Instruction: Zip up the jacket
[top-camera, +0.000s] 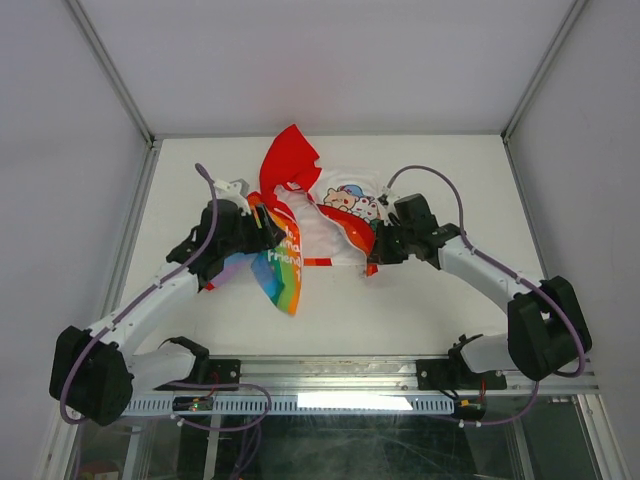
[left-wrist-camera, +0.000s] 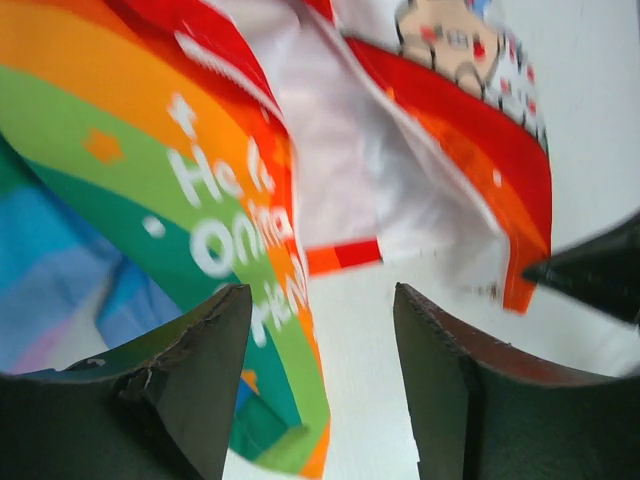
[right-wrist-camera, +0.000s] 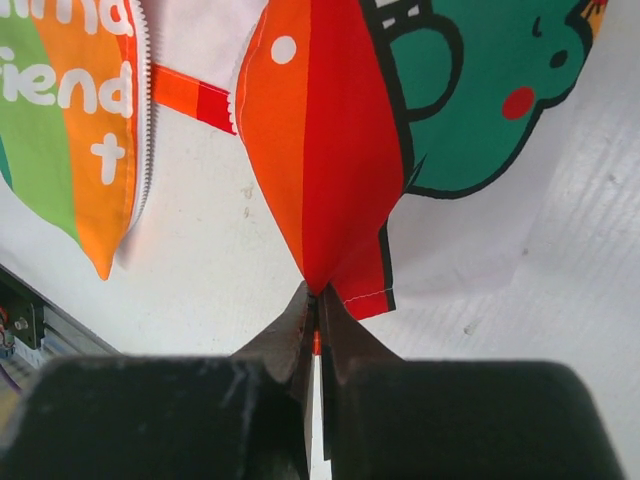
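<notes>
Your right gripper (right-wrist-camera: 315, 320) is clamped right down, both fingers (right-wrist-camera: 285, 345) pressed together with no gap. They've pinched the bottom corner of the red-and-orange panel (right-wrist-camera: 320, 150), one of the jacket's (top-camera: 318, 238) two front panels. Fabric fans up from the pinch toward the top of the wrist view, and one green cartoon figure (right-wrist-camera: 480, 90) sits on white cloth at upper right.

Over to your left gripper (left-wrist-camera: 320, 380): two fingers (left-wrist-camera: 200, 380) spread wide, bare table (left-wrist-camera: 350, 400) showing in the gap, nothing held between them. The rainbow panel (left-wrist-camera: 150, 200), your second front panel, fills the left of that view with white lettering. Its lower edge runs down behind the finger on the left of the frame; whether cloth touches that finger, I can't tell. One orange-red band (left-wrist-camera: 345, 255) runs across between the two panels.

From overhead, it's one jacket, lying in the middle of the frame on the white table. The front is open, the two panels apart with white lining between them. One red hood (top-camera: 290, 160) is bunched at upper centre. Two arms come in, from lower left and lower right, with one gripper at each side of the garment.

A single row of white zipper teeth (right-wrist-camera: 148, 120) edges the rainbow panel at upper left of the right wrist view, unjoined.
</notes>
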